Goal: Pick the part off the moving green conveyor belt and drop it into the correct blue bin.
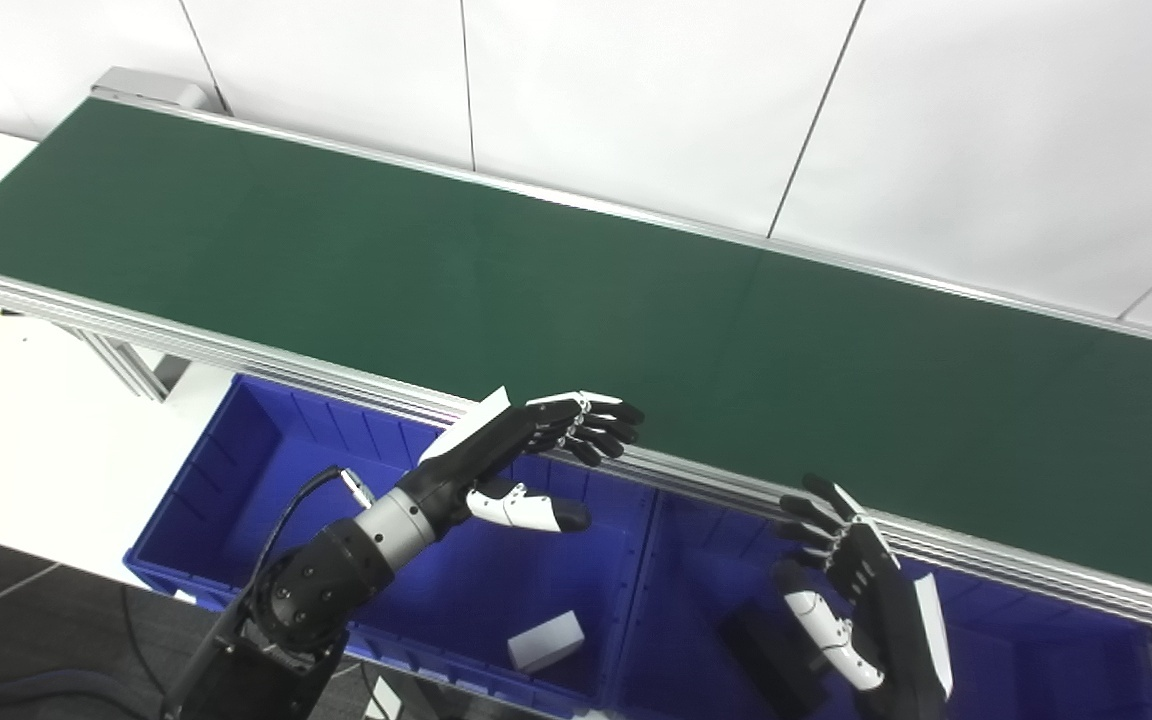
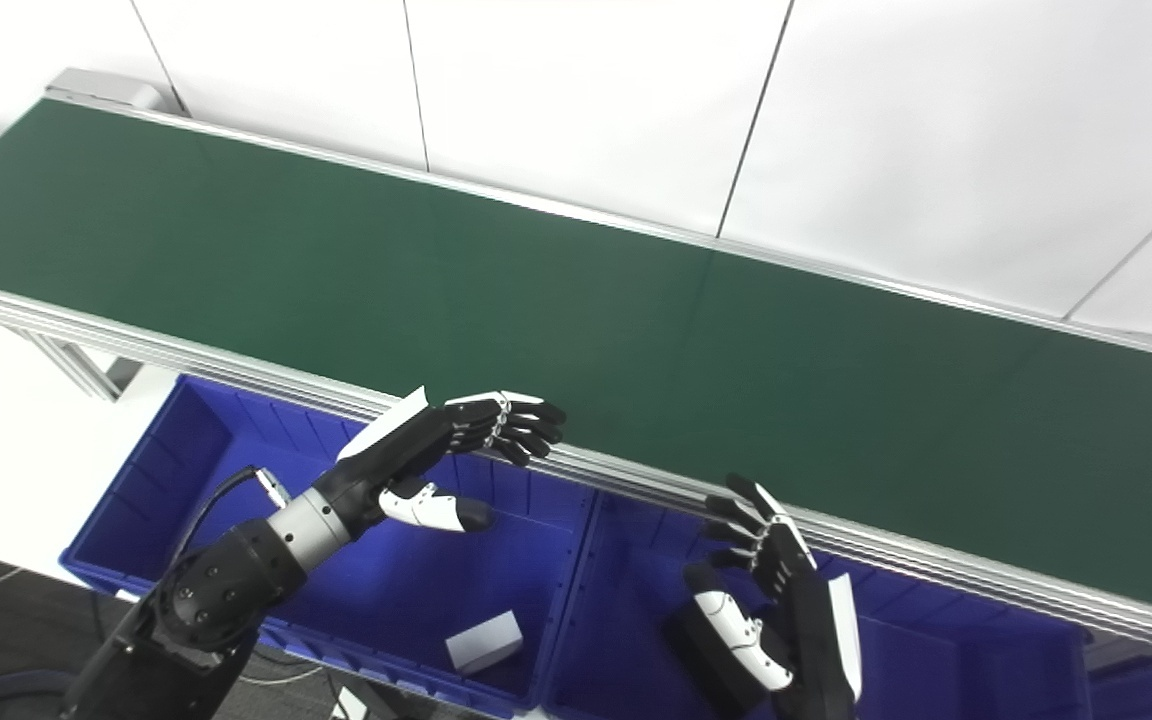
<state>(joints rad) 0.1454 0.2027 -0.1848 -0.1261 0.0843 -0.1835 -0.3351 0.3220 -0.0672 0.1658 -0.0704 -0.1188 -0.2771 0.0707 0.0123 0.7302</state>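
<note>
Left hand (image 1: pixel 526 455), right hand (image 1: pixel 851 590) (both empty, fingers spread) above blue bins (image 1: pixel 266 470).

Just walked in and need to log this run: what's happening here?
The robot is waiting between picks. The green belt carries nothing in view. The left hand hovers open at the belt's near rail, above the left bin, where a white block lies. The right hand is open too, over the right bin, which holds a dark part. Neither hand holds anything.
</note>
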